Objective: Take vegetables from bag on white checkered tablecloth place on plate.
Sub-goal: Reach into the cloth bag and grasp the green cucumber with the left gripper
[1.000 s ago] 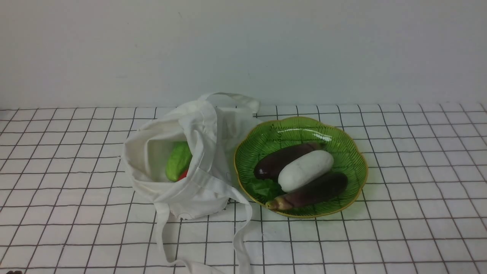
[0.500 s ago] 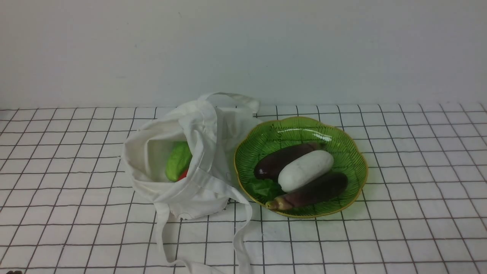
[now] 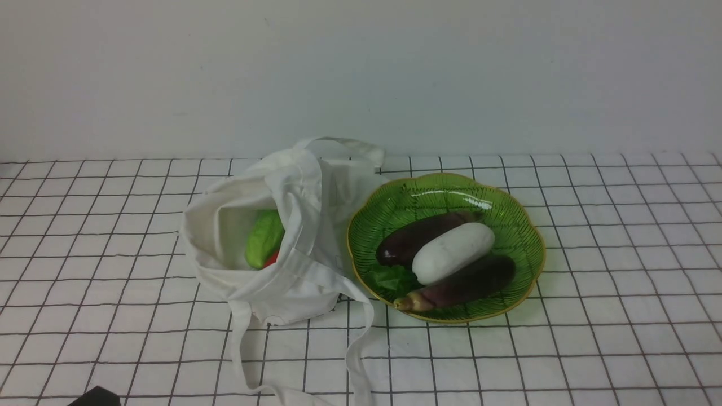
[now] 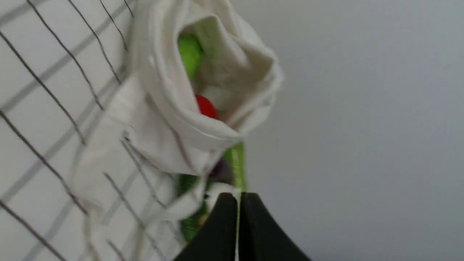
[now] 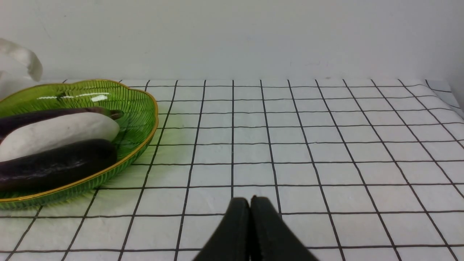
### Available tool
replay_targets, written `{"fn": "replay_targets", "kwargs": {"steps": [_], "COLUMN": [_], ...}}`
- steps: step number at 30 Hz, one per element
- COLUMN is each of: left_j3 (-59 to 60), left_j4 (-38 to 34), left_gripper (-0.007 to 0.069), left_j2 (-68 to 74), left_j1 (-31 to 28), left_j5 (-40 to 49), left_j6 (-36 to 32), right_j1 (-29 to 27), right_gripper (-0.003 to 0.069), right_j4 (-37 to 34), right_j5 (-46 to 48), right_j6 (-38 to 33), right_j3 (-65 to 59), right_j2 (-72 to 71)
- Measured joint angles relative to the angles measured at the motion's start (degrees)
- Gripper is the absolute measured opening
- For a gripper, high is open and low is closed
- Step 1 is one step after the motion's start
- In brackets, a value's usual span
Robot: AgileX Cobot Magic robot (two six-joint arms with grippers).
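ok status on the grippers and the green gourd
Left gripper shut, empty; right gripper shut, empty. Green gourd inside bag, ungrasped. Strap lies clear of the mouth, which is open.

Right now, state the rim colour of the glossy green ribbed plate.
Yellow-gold; the plate shows best in the right wrist view.

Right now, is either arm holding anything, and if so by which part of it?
Nothing is held. The left gripper and the right gripper each show jaws pressed shut with nothing between them. The green vegetable lies in the bag.
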State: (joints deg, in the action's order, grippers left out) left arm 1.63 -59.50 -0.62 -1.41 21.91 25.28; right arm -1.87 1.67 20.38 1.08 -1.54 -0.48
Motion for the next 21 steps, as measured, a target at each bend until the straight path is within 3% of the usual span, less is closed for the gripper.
{"fn": "replay_targets", "kwargs": {"steps": [7,11,13,17,19,20,21], "left_j3": [0.0,-4.3,-11.6,-24.4,-29.4,-35.0,-35.0], "left_j4": [-13.5,-14.5,-14.7,-12.6,-10.0,-5.1,-5.1], "left_gripper": [-0.0008,-0.0008,-0.0008,-0.0008,-0.0008,-0.0008,-0.0008], "left_j2": [0.0,0.0,1.9,14.3,21.4,31.3,31.3], "left_j1": [0.0,0.0,0.0,0.0,0.0,0.0,0.0], "left_j5": [-6.3,-4.8,-3.6,6.8,15.0,25.6,25.6], "left_j6": [-2.3,-13.8,-24.0,-38.6,-41.6,-43.3,-43.3], "right_j1": [0.0,0.0,0.0,0.0,0.0,0.0,0.0], "right_gripper": [-0.0017,-0.0017,-0.0017,-0.0017,-0.0017,-0.0017,-0.0017], "right_j4": [0.0,0.0,0.0,0.0,0.0,0.0,0.0], "right_j5": [0.0,0.0,0.0,0.0,0.0,0.0,0.0], "right_j6": [0.0,0.0,0.0,0.0,0.0,0.0,0.0], "right_j3": [0.0,0.0,0.0,0.0,0.0,0.0,0.0], "right_j2": [0.0,0.0,0.0,0.0,0.0,0.0,0.0]}}
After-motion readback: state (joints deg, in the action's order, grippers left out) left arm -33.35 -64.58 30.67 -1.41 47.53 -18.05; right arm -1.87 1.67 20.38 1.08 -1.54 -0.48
